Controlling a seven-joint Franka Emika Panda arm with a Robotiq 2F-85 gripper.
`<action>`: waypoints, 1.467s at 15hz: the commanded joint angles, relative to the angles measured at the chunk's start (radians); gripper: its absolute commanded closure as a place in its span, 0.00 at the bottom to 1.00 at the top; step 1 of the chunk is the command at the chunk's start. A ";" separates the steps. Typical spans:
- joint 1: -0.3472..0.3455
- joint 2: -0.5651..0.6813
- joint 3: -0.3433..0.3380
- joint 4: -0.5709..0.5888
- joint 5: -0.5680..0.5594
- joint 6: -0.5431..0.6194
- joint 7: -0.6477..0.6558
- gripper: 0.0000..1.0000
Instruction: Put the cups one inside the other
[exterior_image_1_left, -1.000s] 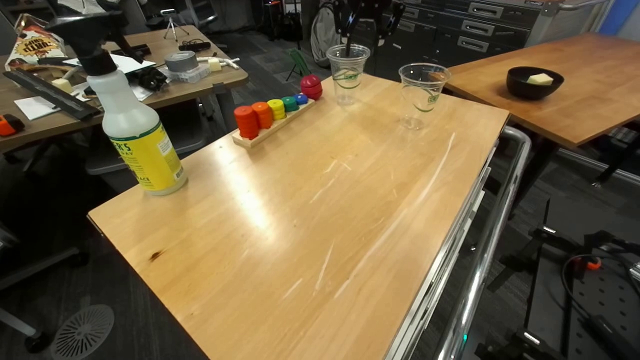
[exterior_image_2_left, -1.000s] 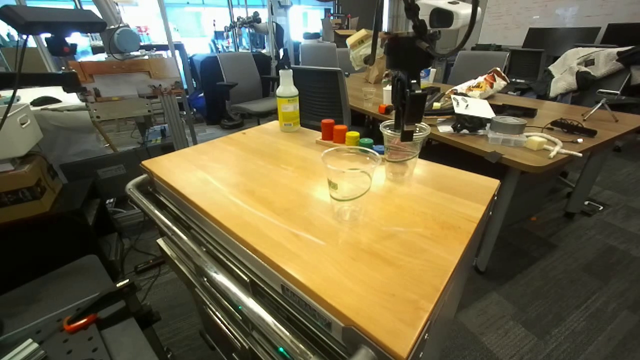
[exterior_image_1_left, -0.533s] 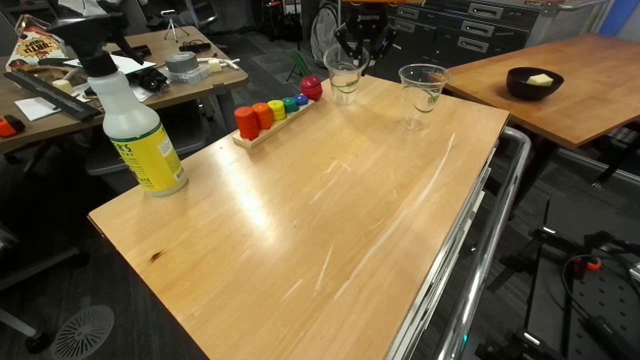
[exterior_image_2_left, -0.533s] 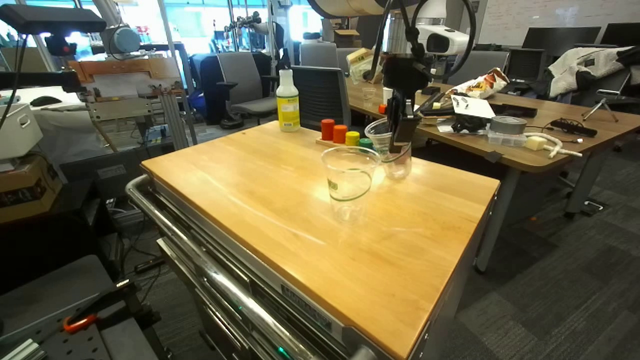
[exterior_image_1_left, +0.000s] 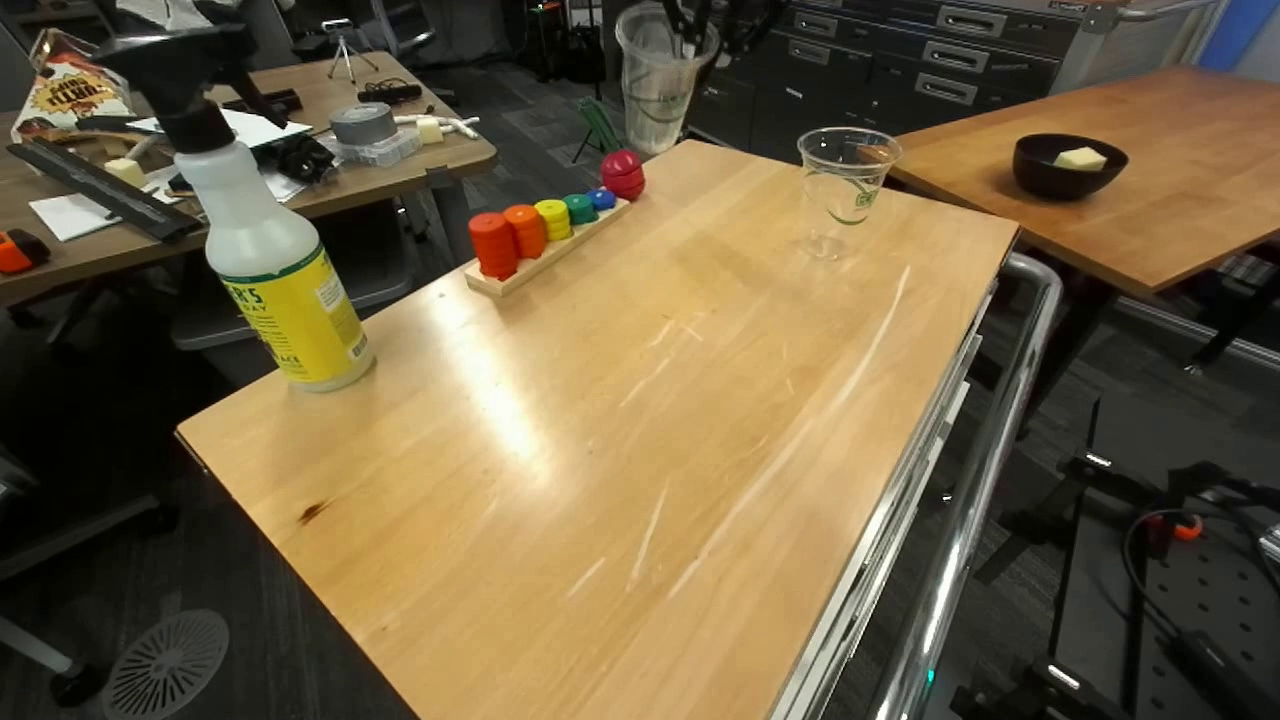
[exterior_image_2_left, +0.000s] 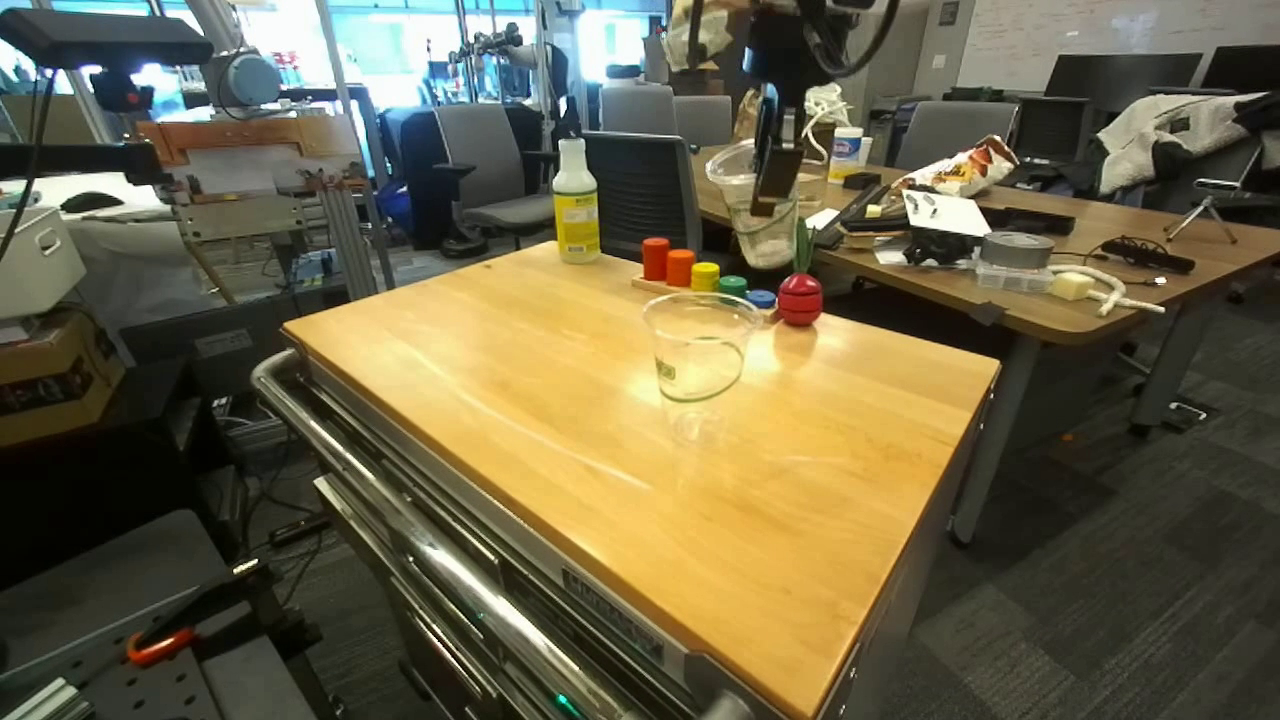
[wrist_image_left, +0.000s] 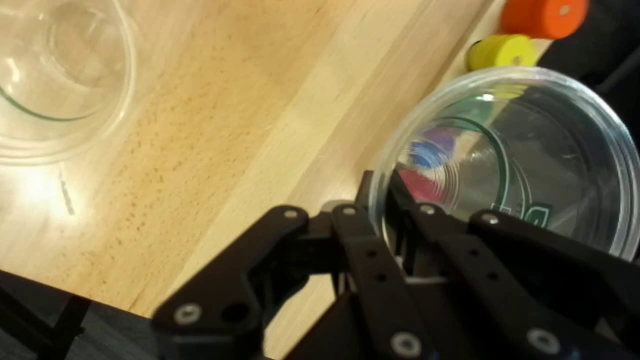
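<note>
Two clear plastic cups with green print are in view. One cup (exterior_image_1_left: 845, 185) stands upright on the wooden tabletop; its open top shows at the upper left of the wrist view, as the cup (wrist_image_left: 65, 95). The other cup (exterior_image_1_left: 655, 95) hangs in the air above the far edge, somewhat tilted, as seen in both exterior views. My gripper (wrist_image_left: 382, 187) is shut on this second cup's rim, one finger inside the wall and one outside. In an exterior view the held cup (exterior_image_2_left: 765, 235) is above and behind the standing one, apart from it.
Beneath the held cup are a red round toy with a green top (exterior_image_2_left: 800, 298) and a wooden rack of coloured rings (exterior_image_1_left: 545, 245). A yellow-labelled spray bottle (exterior_image_1_left: 290, 290) stands at a table corner. A metal rail (exterior_image_1_left: 980, 480) runs along one side.
My gripper has closed on the rim of the farther cup and raised it off the table, tilting it. The red toy behind is now uncovered in an exterior view. The standing cup has not moved.
</note>
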 joint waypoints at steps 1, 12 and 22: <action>-0.024 -0.235 0.020 -0.177 0.146 -0.003 -0.064 0.98; -0.116 -0.651 -0.009 -0.487 -0.059 -0.351 -0.009 0.98; -0.136 -0.474 -0.008 -0.421 -0.144 -0.279 -0.014 0.98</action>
